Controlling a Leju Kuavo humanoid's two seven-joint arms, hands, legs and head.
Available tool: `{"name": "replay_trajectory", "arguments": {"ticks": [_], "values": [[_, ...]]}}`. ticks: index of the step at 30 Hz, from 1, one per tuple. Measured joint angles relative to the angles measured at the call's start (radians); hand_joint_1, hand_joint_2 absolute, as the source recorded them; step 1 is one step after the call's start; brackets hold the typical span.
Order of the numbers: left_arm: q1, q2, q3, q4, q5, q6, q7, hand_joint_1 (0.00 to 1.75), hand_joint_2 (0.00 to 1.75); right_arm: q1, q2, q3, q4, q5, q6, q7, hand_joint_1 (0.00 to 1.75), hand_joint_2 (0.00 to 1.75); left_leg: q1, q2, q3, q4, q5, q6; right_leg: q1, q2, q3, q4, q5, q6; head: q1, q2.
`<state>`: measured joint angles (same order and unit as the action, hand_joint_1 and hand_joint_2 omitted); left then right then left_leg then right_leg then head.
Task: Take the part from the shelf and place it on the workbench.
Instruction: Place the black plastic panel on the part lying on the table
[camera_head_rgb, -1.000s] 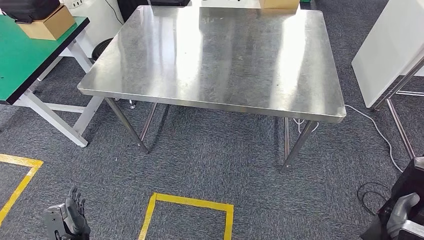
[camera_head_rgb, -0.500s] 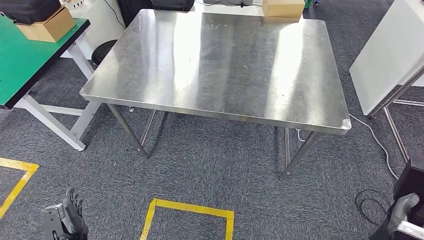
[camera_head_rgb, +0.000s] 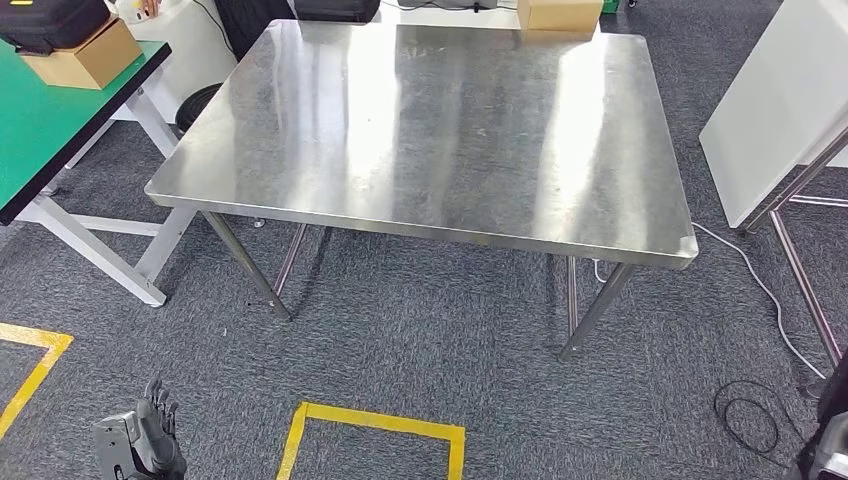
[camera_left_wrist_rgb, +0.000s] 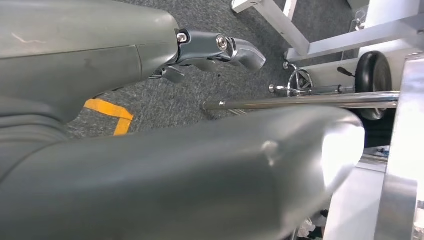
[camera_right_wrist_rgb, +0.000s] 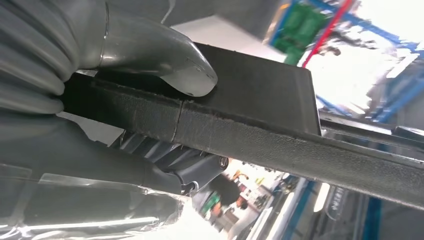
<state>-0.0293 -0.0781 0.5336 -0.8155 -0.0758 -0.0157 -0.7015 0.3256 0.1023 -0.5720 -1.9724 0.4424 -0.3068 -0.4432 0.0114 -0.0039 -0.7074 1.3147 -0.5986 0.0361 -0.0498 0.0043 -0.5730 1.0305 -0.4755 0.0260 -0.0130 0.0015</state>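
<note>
We carry the flat black part (camera_right_wrist_rgb: 260, 95) clamped between right hand (camera_right_wrist_rgb: 100, 100) thumb and fingers toward the bare steel workbench (camera_head_rgb: 430, 130), while our left hand (camera_head_rgb: 140, 445) hangs low, fingers loosely apart, holding nothing.

Floor: grey carpet (camera_head_rgb: 420, 330) is lying all around; yellow tape (camera_head_rgb: 375, 420) is marking a box
Tables: green table (camera_head_rgb: 45, 130) is standing left; white board (camera_head_rgb: 775, 100) is leaning right

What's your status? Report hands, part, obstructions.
Right hand grips black flat part. Left hand hangs low, holding nothing. Steel workbench ahead, top bare; nothing blocking the near edge.
</note>
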Motion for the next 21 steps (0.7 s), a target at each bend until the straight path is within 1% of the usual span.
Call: {"name": "replay_trajectory", "arguments": {"ticks": [1,2,3,4,5,6,8,9,10,11,12,13,14,15,16,17,18,19,20,21], "values": [[0.003,0.0,0.0,0.0,0.0,-0.003,0.0,0.0,0.0,-0.006,-0.008,-0.026,0.004,0.024,0.019,0.017,1.75,1.75,0.002,0.0,-0.004,-0.001,0.013,0.001,0.0,0.001,0.0,0.0,0.0,0.0,0.0,0.0],[0.006,0.002,0.0,0.0,0.0,-0.006,0.0,0.0,0.0,-0.013,-0.019,-0.054,0.008,0.048,0.041,0.033,1.75,1.75,0.003,0.0,0.012,-0.041,0.044,0.005,0.0,0.001,0.001,0.0,0.0,0.0,0.0,0.0],[0.008,0.004,0.001,0.0,-0.001,-0.01,0.0,0.0,0.0,-0.021,-0.032,-0.083,0.012,0.067,0.061,0.046,1.75,1.75,0.001,0.0,0.044,-0.112,0.084,0.013,0.0,0.002,0.002,-0.002,0.0,0.0,0.0,0.0],[0.009,0.007,0.001,-0.001,-0.002,-0.012,0.0,0.0,0.0,-0.028,-0.043,-0.111,0.014,0.079,0.077,0.055,1.75,1.75,-0.001,0.0,0.076,-0.183,0.114,0.021,-0.001,0.003,0.003,-0.003,0.0,0.001,0.001,0.0],[0.009,0.01,0.001,-0.002,-0.003,-0.013,0.0,0.0,0.0,-0.035,-0.053,-0.135,0.016,0.085,0.088,0.061,1.75,1.75,-0.004,0.0,0.101,-0.238,0.134,0.028,-0.001,0.003,0.004,-0.007,0.001,0.003,0.001,0.0],[0.009,0.013,0.002,-0.003,-0.004,-0.014,-0.001,0.0,0.0,-0.04,-0.06,-0.155,0.018,0.088,0.094,0.064,1.75,1.75,-0.009,0.0,0.115,-0.269,0.142,0.033,-0.003,0.003,0.004,-0.01,0.003,0.007,0.0,0.0],[0.01,0.018,0.005,-0.004,-0.005,-0.014,-0.001,0.0,0.0,-0.047,-0.069,-0.181,0.023,0.09,0.099,0.067,1.75,1.75,-0.019,0.0,0.119,-0.282,0.142,0.039,-0.003,0.003,0.007,-0.021,0.008,0.018,-0.003,0.0],[0.011,0.019,0.006,-0.004,-0.005,-0.014,-0.001,0.0,0.0,-0.049,-0.073,-0.19,0.026,0.091,0.099,0.068,1.75,1.75,-0.019,0.0,0.128,-0.3,0.15,0.045,-0.001,0.001,0.009,-0.023,0.008,0.024,-0.003,0.0],[0.012,0.019,0.006,-0.005,-0.005,-0.015,-0.001,0.0,0.0,-0.051,-0.077,-0.197,0.029,0.092,0.099,0.068,1.75,1.75,-0.02,0.001,0.139,-0.32,0.159,0.052,0.004,-0.001,0.005,-0.015,0.004,0.025,-0.002,0.0],[0.011,0.019,0.007,-0.006,-0.005,-0.015,-0.002,0.0,0.0,-0.054,-0.082,-0.205,0.031,0.095,0.102,0.069,1.75,1.75,-0.02,0.003,0.15,-0.34,0.17,0.061,0.009,-0.003,-0.007,0.01,-0.011,0.021,-0.002,0.0],[0.012,0.018,0.007,-0.007,-0.005,-0.016,-0.002,0.0,0.0,-0.057,-0.087,-0.213,0.033,0.1,0.109,0.073,1.75,1.75,-0.02,0.004,0.158,-0.356,0.179,0.067,0.013,-0.005,-0.031,0.059,-0.035,0.013,0.001,0.0],[0.011,0.017,0.007,-0.006,-0.006,-0.018,-0.002,0.0,0.0,-0.06,-0.095,-0.222,0.035,0.109,0.125,0.08,1.75,1.75,-0.024,0.005,0.16,-0.36,0.182,0.071,0.014,-0.005,-0.063,0.123,-0.065,0.005,0.001,0.0],[0.011,0.017,0.007,-0.005,-0.007,-0.021,-0.001,0.0,0.0,-0.061,-0.106,-0.235,0.036,0.118,0.155,0.089,1.75,1.75,-0.027,0.005,0.158,-0.36,0.183,0.073,0.014,-0.005,-0.095,0.188,-0.091,0.0,0.001,0.0],[0.012,0.018,0.007,-0.003,-0.009,-0.024,-0.001,0.0,0.0,-0.063,-0.123,-0.253,0.037,0.126,0.196,0.098,1.75,1.75,-0.03,0.004,0.156,-0.358,0.183,0.073,0.014,-0.005,-0.118,0.232,-0.105,0.001,0.002,0.0],[0.012,0.018,0.007,0.0,-0.01,-0.027,-0.001,0.0,0.0,-0.065,-0.144,-0.277,0.038,0.132,0.245,0.103,1.75,1.75,-0.033,0.003,0.155,-0.356,0.182,0.073,0.014,-0.005,-0.124,0.241,-0.104,0.006,0.002,0.0],[0.011,0.018,0.007,0.004,-0.011,-0.031,-0.001,0.0,0.0,-0.07,-0.171,-0.306,0.038,0.135,0.294,0.104,1.75,1.75,-0.036,0.001,0.153,-0.352,0.181,0.071,0.015,-0.005,-0.108,0.21,-0.086,0.014,0.002,0.0],[0.011,0.019,0.007,0.008,-0.012,-0.034,-0.001,0.0,0.0,-0.078,-0.199,-0.337,0.037,0.139,0.335,0.1,1.75,1.75,-0.038,0.0,0.151,-0.345,0.178,0.068,0.015,-0.005,-0.073,0.144,-0.059,0.022,0.003,0.0],[0.011,0.019,0.007,0.011,-0.013,-0.036,0.0,0.0,0.0,-0.088,-0.226,-0.364,0.033,0.146,0.368,0.092,1.75,1.75,-0.042,-0.001,0.146,-0.333,0.173,0.064,0.016,-0.005,-0.036,0.073,-0.035,0.025,0.003,0.0],[0.01,0.02,0.008,0.012,-0.013,-0.038,0.0,0.0,0.0,-0.098,-0.248,-0.382,0.026,0.16,0.389,0.083,1.75,1.75,-0.045,-0.001,0.14,-0.32,0.165,0.059,0.018,-0.005,-0.004,0.016,-0.015,0.023,0.002,0.0],[0.01,0.022,0.008,0.013,-0.014,-0.039,0.0,0.0,0.0,-0.108,-0.265,-0.392,0.017,0.181,0.4,0.075,1.75,1.75,-0.048,-0.001,0.135,-0.308,0.158,0.055,0.02,-0.004,0.015,-0.018,-0.004,0.018,0.001,0.0]]}}
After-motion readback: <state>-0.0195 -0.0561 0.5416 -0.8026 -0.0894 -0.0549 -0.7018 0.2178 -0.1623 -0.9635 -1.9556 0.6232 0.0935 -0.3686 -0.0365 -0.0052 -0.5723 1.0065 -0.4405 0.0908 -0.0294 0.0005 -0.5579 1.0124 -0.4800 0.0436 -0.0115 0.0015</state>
